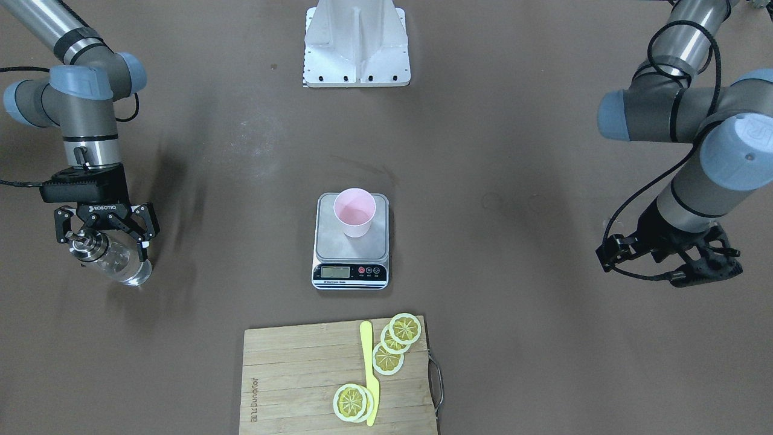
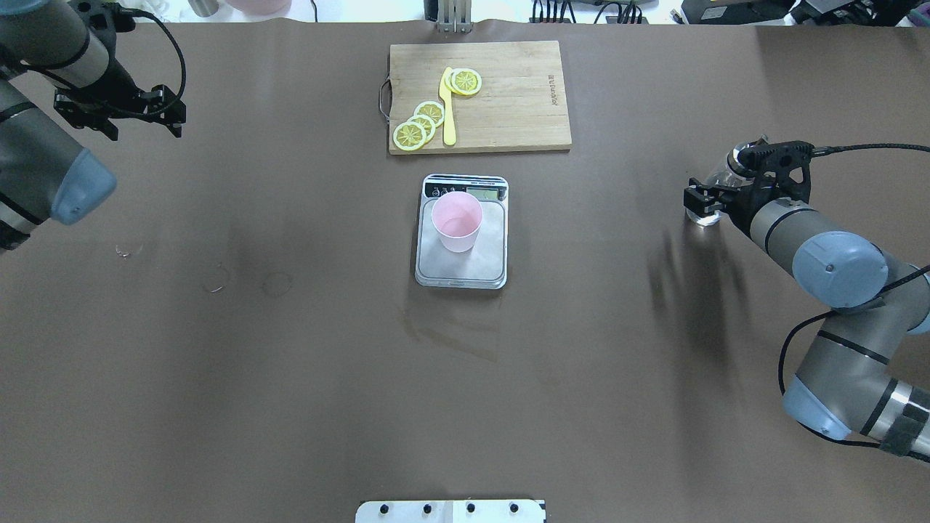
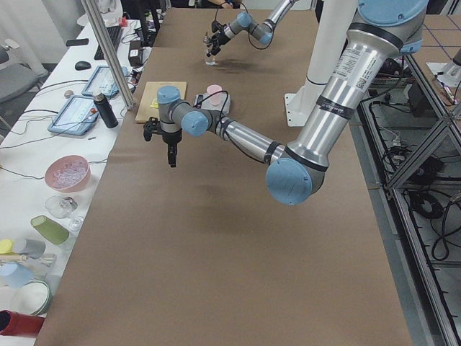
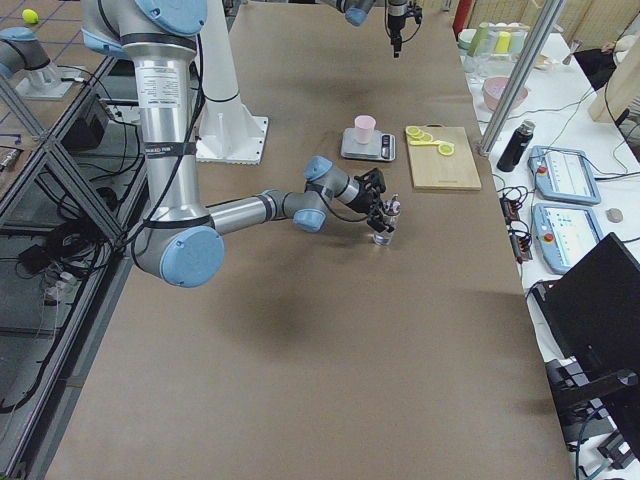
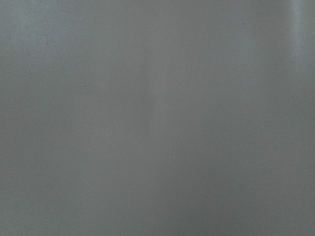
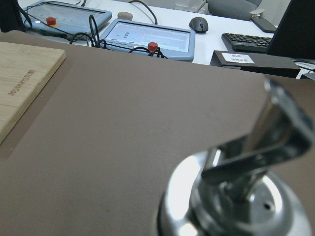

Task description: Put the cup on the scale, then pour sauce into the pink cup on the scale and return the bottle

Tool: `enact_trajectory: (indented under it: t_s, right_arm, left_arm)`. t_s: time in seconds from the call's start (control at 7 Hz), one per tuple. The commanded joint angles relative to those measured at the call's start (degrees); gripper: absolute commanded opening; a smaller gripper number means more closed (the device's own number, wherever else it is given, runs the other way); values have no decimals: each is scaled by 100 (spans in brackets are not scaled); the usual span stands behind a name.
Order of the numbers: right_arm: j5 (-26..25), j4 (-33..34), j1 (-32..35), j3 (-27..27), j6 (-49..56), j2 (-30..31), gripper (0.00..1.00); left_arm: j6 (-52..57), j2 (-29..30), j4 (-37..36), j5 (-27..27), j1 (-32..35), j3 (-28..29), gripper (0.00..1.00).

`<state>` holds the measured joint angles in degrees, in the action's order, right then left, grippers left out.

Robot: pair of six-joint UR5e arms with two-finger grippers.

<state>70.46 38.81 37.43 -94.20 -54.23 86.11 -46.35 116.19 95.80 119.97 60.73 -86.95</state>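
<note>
The pale pink cup (image 1: 354,211) stands upright on the steel platform of the scale (image 1: 329,241), also in the overhead view (image 2: 456,221). The clear glass bottle (image 1: 118,260) with its metal pour spout stands on the table far out on my right side. My right gripper (image 1: 104,241) is around its upper part, fingers spread wide and open. The spout cap (image 6: 236,196) shows at the lower right of the right wrist view. My left gripper (image 1: 715,272) hangs over bare table on the other side, holding nothing I can see. Its jaws are open.
A wooden cutting board (image 1: 290,374) with lemon slices (image 1: 395,341) and a yellow knife (image 1: 369,374) lies just beyond the scale. The white robot base plate (image 1: 357,42) is at the near edge. Operator tablets and cables lie past the far edge.
</note>
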Motion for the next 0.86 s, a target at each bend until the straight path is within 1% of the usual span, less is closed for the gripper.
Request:
enact_trajectory:
  t_s: [0.0,0.29,0.43,0.57,0.71]
  right_arm:
    - [-23,-241,-147,-290,-62,500,100]
    - [-102,-251,-288,-641,-272,836,100]
    - [-85,-242,-341,-1044,-290,1194,100]
    - [63,-199,-350,-1631,-282,1798,100]
    - [352,-85,-333,-2045,-273,2126,100]
  left_arm:
    - [3,0,0,0,0,20,99]
    - [3,0,0,0,0,20,99]
    - [3,0,0,0,0,20,99]
    - [12,0,0,0,0,20,99]
    - [3,-9,9,0,9,20,99]
